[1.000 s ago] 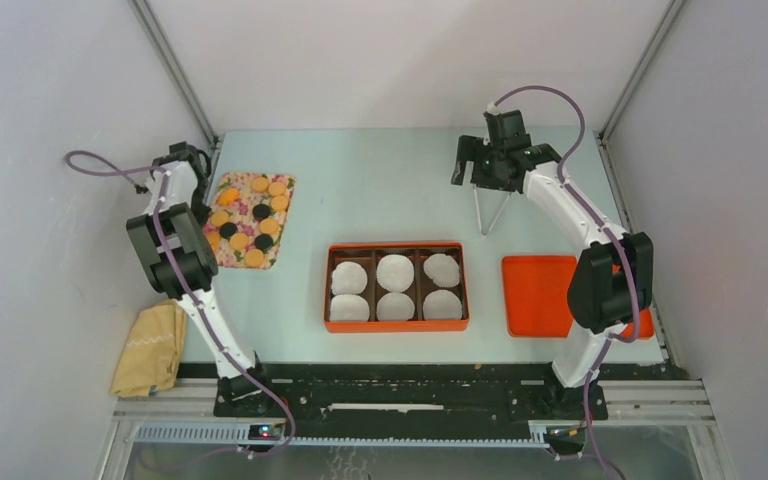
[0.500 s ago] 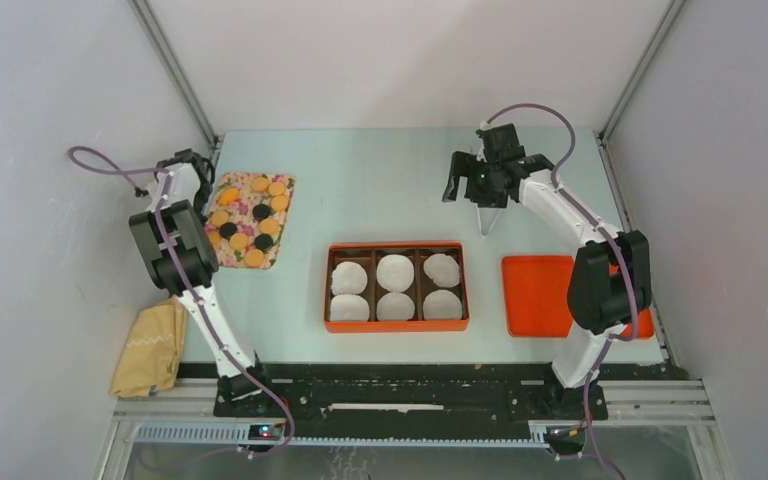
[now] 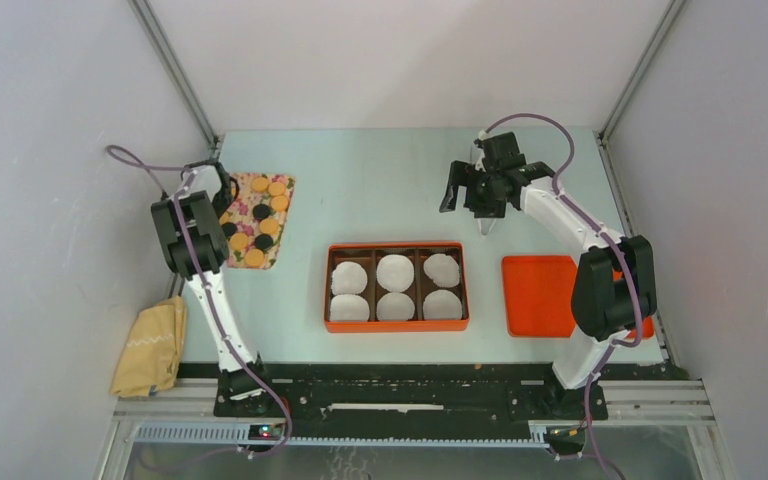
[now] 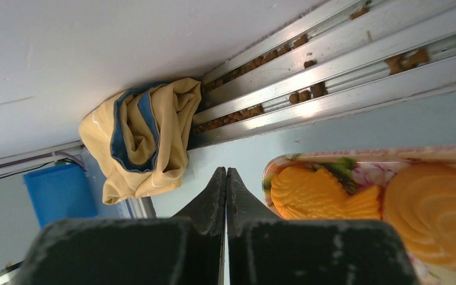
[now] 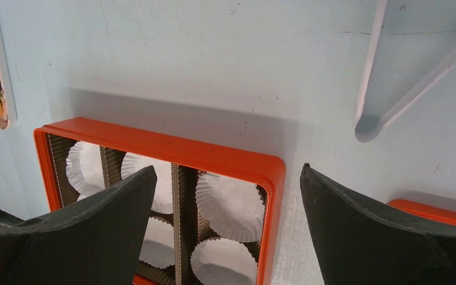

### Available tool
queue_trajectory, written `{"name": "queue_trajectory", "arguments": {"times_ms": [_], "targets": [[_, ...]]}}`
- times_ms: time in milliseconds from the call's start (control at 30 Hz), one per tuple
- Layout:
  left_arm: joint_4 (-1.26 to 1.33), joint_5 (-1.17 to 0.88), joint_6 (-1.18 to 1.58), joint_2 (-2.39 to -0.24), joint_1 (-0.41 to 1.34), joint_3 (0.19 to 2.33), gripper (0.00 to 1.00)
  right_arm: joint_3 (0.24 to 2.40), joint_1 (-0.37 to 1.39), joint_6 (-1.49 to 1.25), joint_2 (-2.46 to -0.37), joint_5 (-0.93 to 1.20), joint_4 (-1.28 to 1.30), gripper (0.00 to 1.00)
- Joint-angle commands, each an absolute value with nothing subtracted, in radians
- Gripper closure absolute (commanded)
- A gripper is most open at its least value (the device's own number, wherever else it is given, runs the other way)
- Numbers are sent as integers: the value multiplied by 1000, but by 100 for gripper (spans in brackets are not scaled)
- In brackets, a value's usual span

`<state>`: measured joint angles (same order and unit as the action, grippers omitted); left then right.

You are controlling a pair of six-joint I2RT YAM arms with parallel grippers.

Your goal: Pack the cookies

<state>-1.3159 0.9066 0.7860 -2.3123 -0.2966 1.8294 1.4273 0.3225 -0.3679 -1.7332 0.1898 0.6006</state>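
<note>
Far left, off the table's near corner: a crumpled yellow cloth [image 3: 150,350] lies by the frame rails.

Left gripper [image 4: 225,173]: fingers pressed together, nothing between them. From its wrist camera I see the tips over bare table [image 3: 380,190], just beside the end of the floral tray [image 4: 362,173].

The cookies [image 3: 260,212] lie on that tray, at the table's left side toward the back. Orange-tan and black ones are mixed in rough rows. Two orange ones fill the left wrist view close to the fingertips. I cannot make out any contact.

Centre: the orange box [image 3: 396,245] has three by two compartments, with a white paper cup [image 3: 395,272] in each. Every cup shows plain white.

Right gripper [image 5: 227,172]: jaws spread wide, gripping nothing. It hangs above the table behind the box's back right corner. A white V-shaped tool [image 5: 386,89] lies on the table just beyond the right finger, apart from it.

Right: a flat orange lid [image 3: 538,295] sits beside the box, its far side hidden under the right arm's elbow.
</note>
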Motion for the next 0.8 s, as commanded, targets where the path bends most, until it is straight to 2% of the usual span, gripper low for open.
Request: {"name": "queue_trajectory", "arguments": {"times_ms": [0, 100, 433, 767], "targets": [[-1350, 946, 783, -2321, -295, 1837, 100, 1422, 330, -387, -1680, 212, 577, 0], [-1304, 895, 748, -2307, -281, 1811, 100, 1422, 329, -387, -1678, 213, 577, 0], [-1341, 937, 658, -2343, -252, 1874, 100, 1423, 310, -394, -1661, 220, 575, 0], [-1416, 1006, 533, -2367, -148, 1943, 100, 1422, 304, -396, -1646, 216, 584, 0]]}}
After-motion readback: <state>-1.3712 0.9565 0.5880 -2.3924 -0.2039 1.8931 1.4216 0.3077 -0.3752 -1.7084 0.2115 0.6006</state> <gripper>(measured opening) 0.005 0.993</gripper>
